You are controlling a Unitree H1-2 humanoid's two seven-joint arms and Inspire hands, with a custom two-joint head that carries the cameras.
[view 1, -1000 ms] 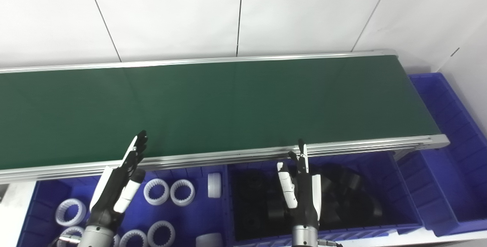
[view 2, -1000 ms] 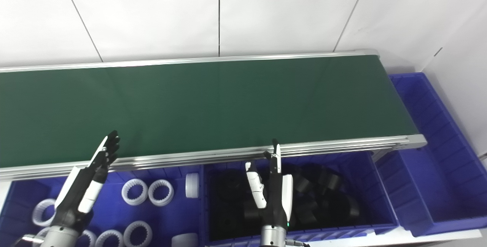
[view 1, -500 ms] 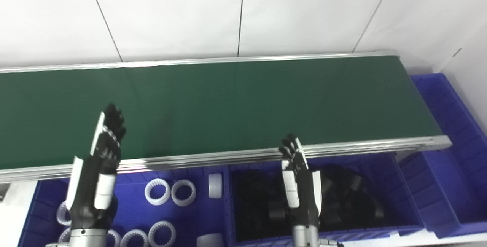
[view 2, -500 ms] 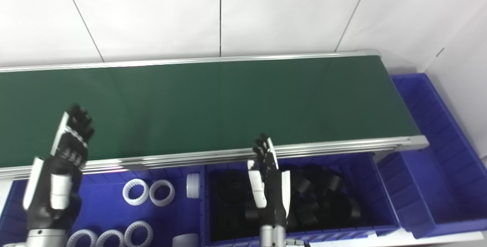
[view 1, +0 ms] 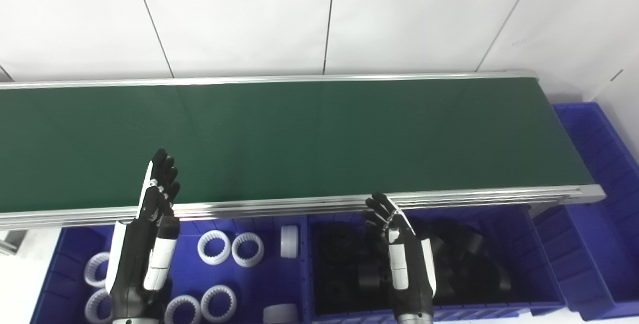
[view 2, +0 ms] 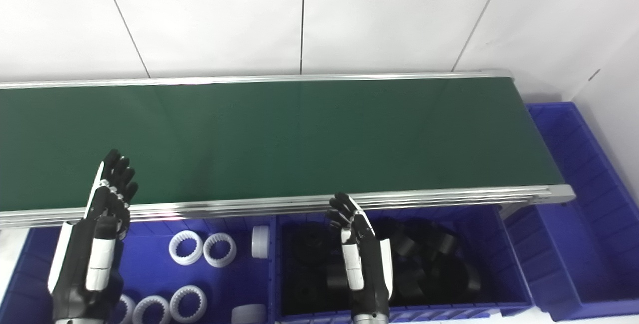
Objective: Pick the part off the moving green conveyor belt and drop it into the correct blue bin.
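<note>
Conveyor belt (view 1: 309, 139): long green belt running left to right across the scene, aluminium rails front and back, its surface bare — no part on it in either view.
Wall (view 1: 239, 14): white panels with thin dark seams, right behind the belt.
Right-end bin (view 1: 606, 234): blue, sitting past the belt's right end and wrapping down the side; nothing visible inside.
Middle bin (view 1: 541, 276): blue, just below the belt's near rail, and it's loaded with black parts (view 1: 464, 259), piled together.
Left bin (view 1: 65, 244): blue, next door to the middle one, holding white toothed rings (view 1: 214, 247) lying flat and a couple of white cylinders (view 1: 289, 240) near the shared wall.
Left hand (view 1: 150, 234): up over the left bin, fingers straight and spread a little, tips crossing the near rail onto the belt's edge — holding nothing.
Right hand (view 1: 402, 259): up over the middle bin, fingers extended and slightly curled, tips over the near rail — nothing in it either.
The part: none to be seen on the belt or in either hand.
</note>
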